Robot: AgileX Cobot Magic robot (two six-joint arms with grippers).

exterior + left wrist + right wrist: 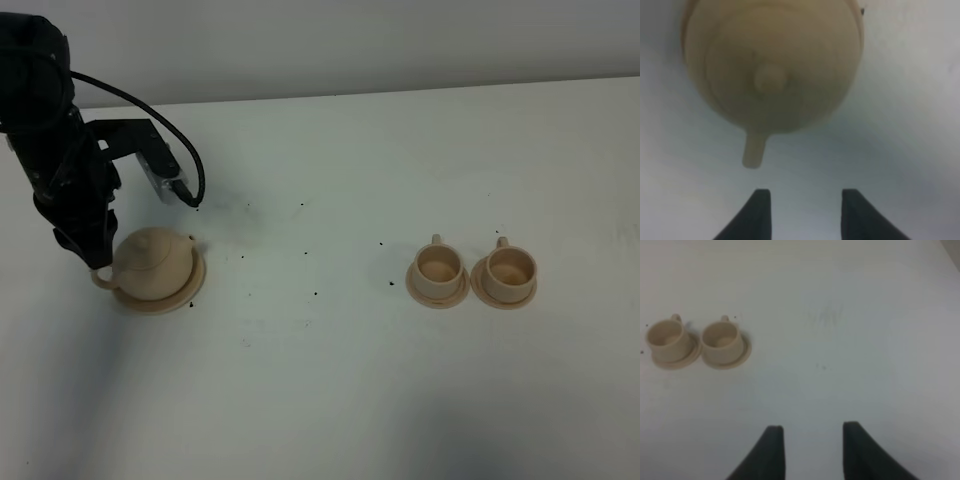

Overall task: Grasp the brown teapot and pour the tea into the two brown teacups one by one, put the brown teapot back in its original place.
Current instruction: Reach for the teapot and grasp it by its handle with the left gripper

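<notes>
the left gripper has its fingers spread just shy of the handle of the brown teapot by the worktop left edge, right gripper spread too

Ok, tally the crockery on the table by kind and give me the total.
Teapot: 1
Teapot dish: 1
Teacups: 2
Cup saucers: 2
Total: 6

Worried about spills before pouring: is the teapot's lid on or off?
On. The brown teapot sits upright on its dish, and the left wrist view shows the lid knob centred on top.
</notes>
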